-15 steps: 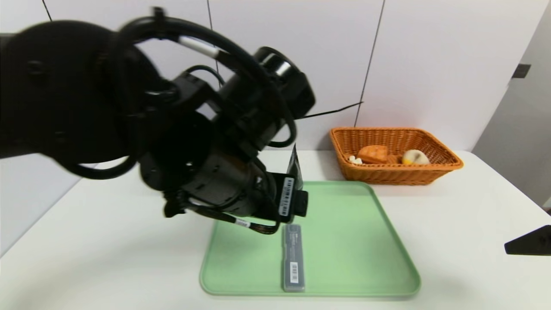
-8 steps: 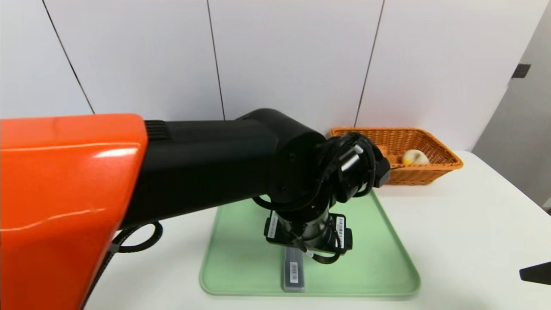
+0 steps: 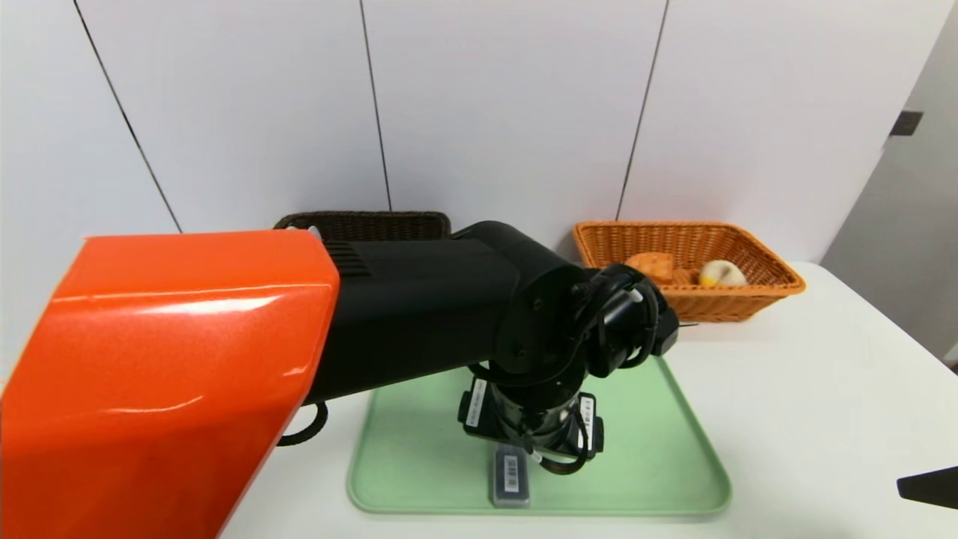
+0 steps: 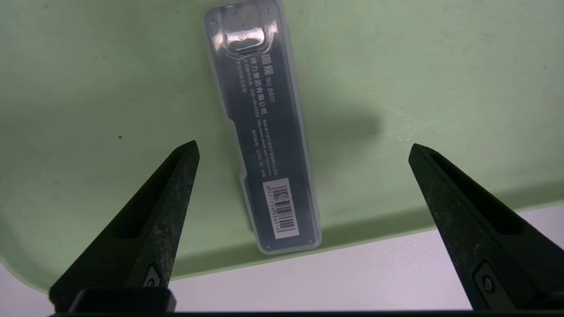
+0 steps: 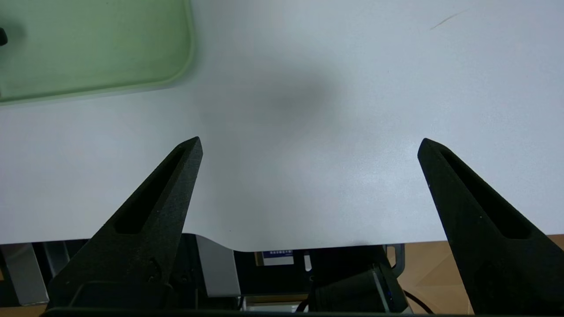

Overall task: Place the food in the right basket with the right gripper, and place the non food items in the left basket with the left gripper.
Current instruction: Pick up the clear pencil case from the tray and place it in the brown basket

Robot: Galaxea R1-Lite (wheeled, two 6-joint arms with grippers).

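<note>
The long flat grey case [image 4: 263, 127] lies flat on the green tray [image 3: 658, 457], its barcode-label end at the tray's near edge. The left gripper [image 4: 302, 147] hangs above the case with its fingers spread wide, one on each side of the case and clear of it, holding nothing. The tray sits at the middle of the white tabletop [image 3: 808, 389]. Toward the far right of the tabletop, the orange basket [image 3: 741, 303] contains the waffle slice [image 3: 650, 263] and the cream bun [image 3: 720, 273]. The dark brown basket [image 3: 363, 223] stands at the far edge, partly hidden behind the left arm. The right gripper [image 5: 308, 145] hangs over the bare near right part of the tabletop, fingers wide apart, empty.
</note>
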